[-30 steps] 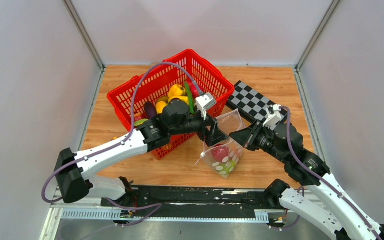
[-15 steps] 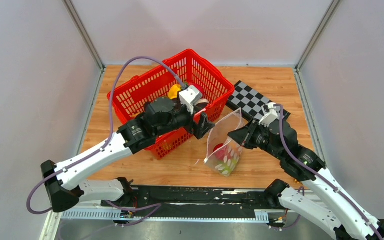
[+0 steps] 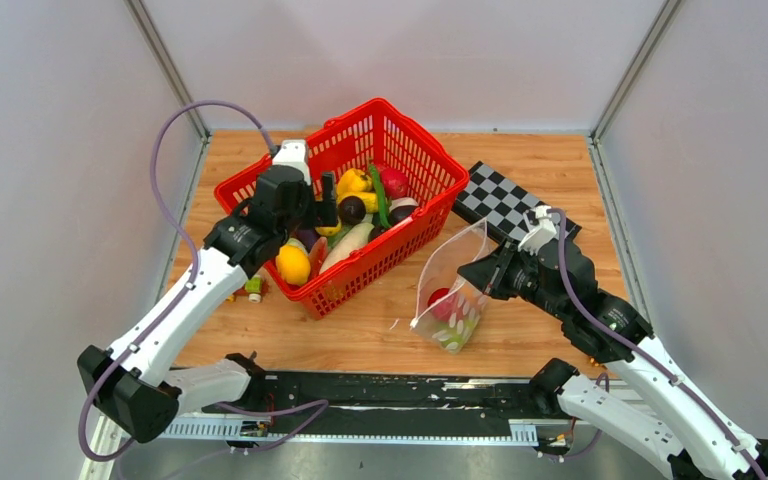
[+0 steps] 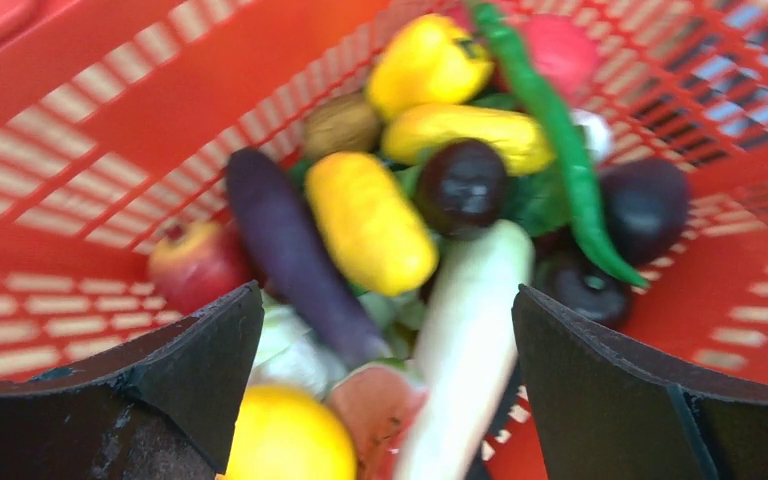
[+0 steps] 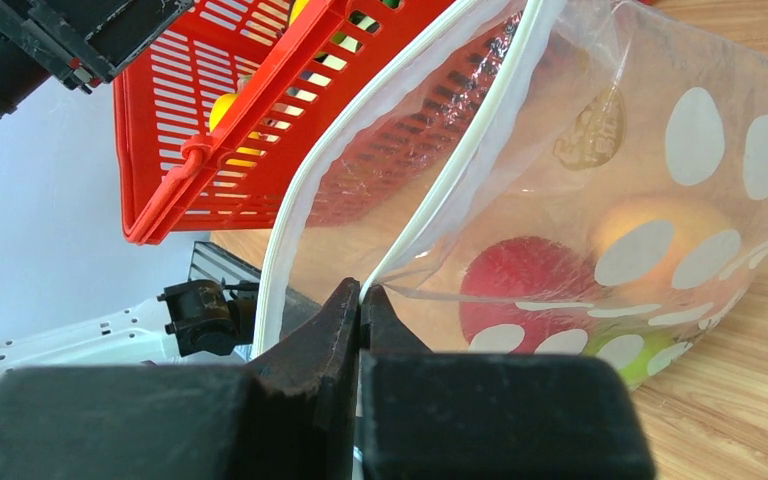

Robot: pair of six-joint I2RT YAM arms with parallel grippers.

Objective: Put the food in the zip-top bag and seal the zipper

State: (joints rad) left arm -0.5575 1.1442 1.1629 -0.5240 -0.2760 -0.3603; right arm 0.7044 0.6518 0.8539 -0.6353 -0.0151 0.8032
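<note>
The dotted clear zip-top bag [image 3: 452, 296] stands open on the table, with red [image 3: 440, 301] and green food inside. My right gripper [image 3: 474, 271] is shut on the bag's mouth edge and holds it up; the right wrist view shows the fingers [image 5: 360, 296] pinching the white zipper strip [image 5: 460, 168] and a red fruit [image 5: 520, 282] in the bag [image 5: 700, 190]. My left gripper [image 3: 328, 193] is open and empty above the red basket [image 3: 415, 172]. Between its fingers [image 4: 385, 400] lie a yellow fruit [image 4: 370, 222], a purple eggplant [image 4: 285, 250] and a white radish [image 4: 465, 350].
The basket holds several more toys, among them a yellow pepper [image 3: 353, 181], a red one [image 3: 394, 183] and a lemon [image 3: 293, 265]. A black-and-white checkerboard [image 3: 505, 200] lies behind the bag. Small toy blocks [image 3: 253, 290] lie left of the basket.
My left arm has swung from the bag's mouth back left to above the basket, its gripper open. My right gripper still holds the bag's edge.
</note>
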